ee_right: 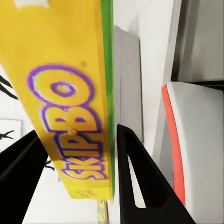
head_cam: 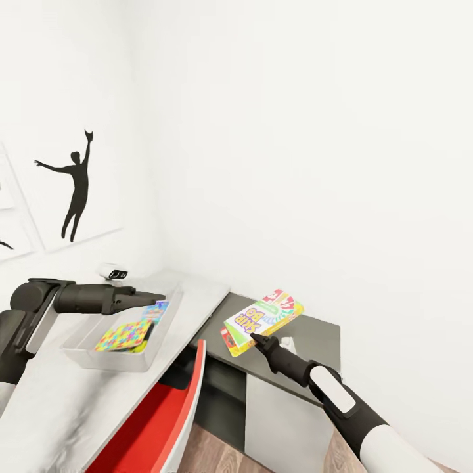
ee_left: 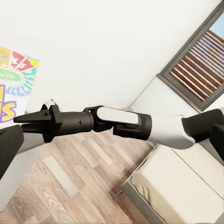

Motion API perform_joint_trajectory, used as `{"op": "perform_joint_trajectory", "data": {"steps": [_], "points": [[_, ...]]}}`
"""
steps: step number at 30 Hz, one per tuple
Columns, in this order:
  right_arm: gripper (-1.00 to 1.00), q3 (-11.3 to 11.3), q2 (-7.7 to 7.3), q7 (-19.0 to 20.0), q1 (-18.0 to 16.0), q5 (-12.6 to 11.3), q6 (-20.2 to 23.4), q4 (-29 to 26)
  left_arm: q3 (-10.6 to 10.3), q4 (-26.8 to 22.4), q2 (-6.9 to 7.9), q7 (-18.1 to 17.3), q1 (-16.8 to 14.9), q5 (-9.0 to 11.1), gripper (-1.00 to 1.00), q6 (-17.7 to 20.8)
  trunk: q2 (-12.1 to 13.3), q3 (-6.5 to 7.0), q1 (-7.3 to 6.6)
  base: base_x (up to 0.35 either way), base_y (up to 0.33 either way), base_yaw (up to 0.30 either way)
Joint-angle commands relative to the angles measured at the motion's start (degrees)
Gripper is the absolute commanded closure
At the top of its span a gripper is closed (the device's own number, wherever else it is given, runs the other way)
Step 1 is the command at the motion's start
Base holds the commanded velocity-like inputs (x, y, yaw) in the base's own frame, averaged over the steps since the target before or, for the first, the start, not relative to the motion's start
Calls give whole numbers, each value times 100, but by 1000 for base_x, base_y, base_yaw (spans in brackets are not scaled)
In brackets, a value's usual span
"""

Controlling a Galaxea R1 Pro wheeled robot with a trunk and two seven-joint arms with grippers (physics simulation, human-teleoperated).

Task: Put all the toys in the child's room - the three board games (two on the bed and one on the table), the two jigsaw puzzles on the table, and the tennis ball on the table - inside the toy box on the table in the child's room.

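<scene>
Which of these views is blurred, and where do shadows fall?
Right wrist view: the SKIP-BO box is close and soft, its lettering slightly blurred. Head view: sharp, even light, a soft shadow under the toy box. Left wrist view: sharp, no glare.

yellow-green SKIP-BO box (head_cam: 261,320), mosaic puzzles (head_cam: 125,334), grey bin (head_cam: 85,355)

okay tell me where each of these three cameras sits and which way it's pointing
Head view: from the robot's head, looking forward and down at the toy box on the table; both arms show, the right pincer holding the SKIP-BO box.
Left wrist view: on the left arm, looking across at the right arm over the wood floor and bed.
Right wrist view: on the right arm, looking along its fingers at the SKIP-BO box.
Shared: all three show the SKIP-BO box.
</scene>
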Motion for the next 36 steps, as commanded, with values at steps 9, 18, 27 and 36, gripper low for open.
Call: {"op": "perform_joint_trajectory", "data": {"steps": [9,18,27,36], "points": [[100,20,-12,12,-3,-38,10,0,-12,9,-4,-23,-4,4,-100,61,-5,-2,2,0,-117,291],[100,20,-7,4,-3,-38,7,0,-12,9,-5,-23,-4,4,-100,61,-5,-2,2,14,-98,292],[100,20,-7,4,-3,-38,8,0,-15,9,-5,-23,-4,4,-100,61,-5,-2,2,0,-2,292],[100,15,-16,12,-3,-38,6,0,-12,9,-4,-23,-4,4,-100,61,-5,-5,2,0,0,110]]}}
